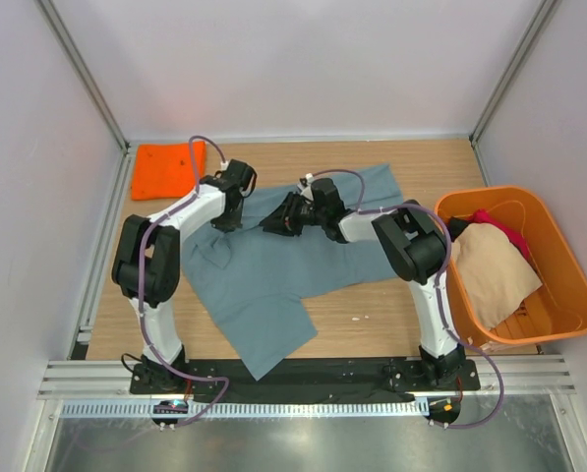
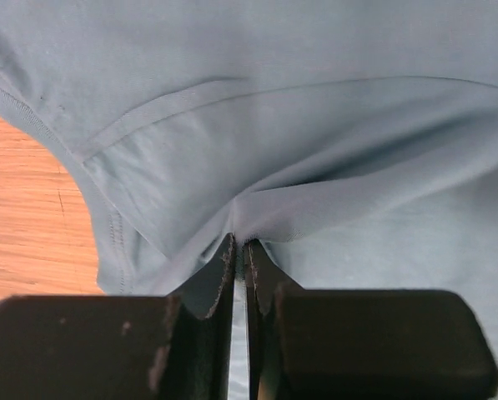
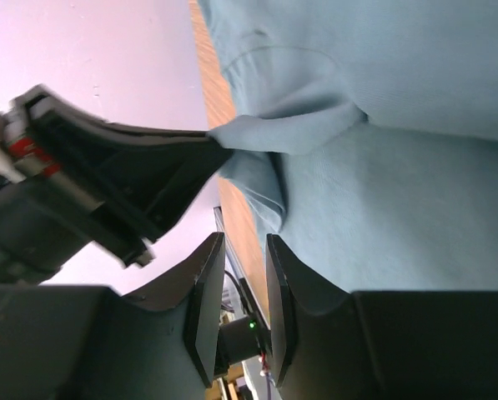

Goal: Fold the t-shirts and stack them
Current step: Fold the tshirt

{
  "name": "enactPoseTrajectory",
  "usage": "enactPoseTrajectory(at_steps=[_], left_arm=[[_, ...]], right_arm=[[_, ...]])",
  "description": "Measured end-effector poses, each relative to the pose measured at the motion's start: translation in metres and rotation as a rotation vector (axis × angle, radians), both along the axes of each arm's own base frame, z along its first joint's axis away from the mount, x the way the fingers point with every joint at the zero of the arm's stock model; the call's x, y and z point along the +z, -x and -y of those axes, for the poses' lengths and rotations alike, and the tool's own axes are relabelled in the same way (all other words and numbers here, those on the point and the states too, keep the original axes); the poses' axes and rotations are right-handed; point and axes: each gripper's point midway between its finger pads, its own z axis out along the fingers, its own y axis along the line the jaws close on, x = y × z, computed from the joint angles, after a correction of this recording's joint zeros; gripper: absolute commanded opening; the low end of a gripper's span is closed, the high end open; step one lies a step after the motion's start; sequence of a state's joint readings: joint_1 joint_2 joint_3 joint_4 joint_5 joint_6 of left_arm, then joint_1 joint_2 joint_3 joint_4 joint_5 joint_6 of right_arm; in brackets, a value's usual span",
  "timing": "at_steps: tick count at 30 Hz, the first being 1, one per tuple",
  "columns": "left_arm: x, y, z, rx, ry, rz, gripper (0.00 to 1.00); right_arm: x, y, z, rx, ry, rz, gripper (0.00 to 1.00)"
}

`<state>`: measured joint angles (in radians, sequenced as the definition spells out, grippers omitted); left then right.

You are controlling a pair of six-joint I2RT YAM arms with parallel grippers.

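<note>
A large grey-blue t-shirt lies spread and rumpled across the middle of the wooden table. My left gripper is at its upper left part, shut on a pinched fold of the cloth, which rises in a small tent at the fingertips. My right gripper hovers just right of it over the same shirt. It is open with a narrow gap and nothing is between its fingers. The left gripper shows in the right wrist view, holding the fold. A folded bright orange t-shirt lies at the back left.
A rigid orange plastic tub stands at the right edge, holding a beige shirt and a red one. White walls enclose the table on three sides. Bare wood shows in front of the shirt.
</note>
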<state>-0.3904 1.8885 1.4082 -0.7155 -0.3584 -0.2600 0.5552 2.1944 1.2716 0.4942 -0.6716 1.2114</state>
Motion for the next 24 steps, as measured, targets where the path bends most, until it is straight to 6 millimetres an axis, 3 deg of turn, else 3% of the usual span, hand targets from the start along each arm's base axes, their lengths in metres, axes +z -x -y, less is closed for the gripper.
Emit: enactPoseTrajectory(at_steps=[5, 11, 15, 18, 24], left_arm=[[-0.011, -0.004, -0.014, 0.027, -0.01, -0.031, 0.19], [0.0, -0.019, -0.014, 0.042, 0.022, 0.003, 0.29], [0.002, -0.021, -0.009, 0.041, 0.05, 0.009, 0.5], [0.002, -0.02, -0.006, 0.05, 0.07, 0.003, 0.57], [0.013, -0.007, -0.006, 0.097, 0.107, 0.01, 0.56]], right_arm=[[0.006, -0.001, -0.022, 0.024, -0.026, 0.019, 0.32], [-0.01, 0.005, -0.048, 0.056, -0.028, 0.003, 0.33], [-0.021, 0.007, -0.057, 0.065, -0.023, -0.013, 0.36], [-0.026, 0.007, -0.06, 0.069, -0.021, -0.02, 0.37], [-0.028, 0.0, -0.066, 0.063, -0.025, -0.014, 0.37]])
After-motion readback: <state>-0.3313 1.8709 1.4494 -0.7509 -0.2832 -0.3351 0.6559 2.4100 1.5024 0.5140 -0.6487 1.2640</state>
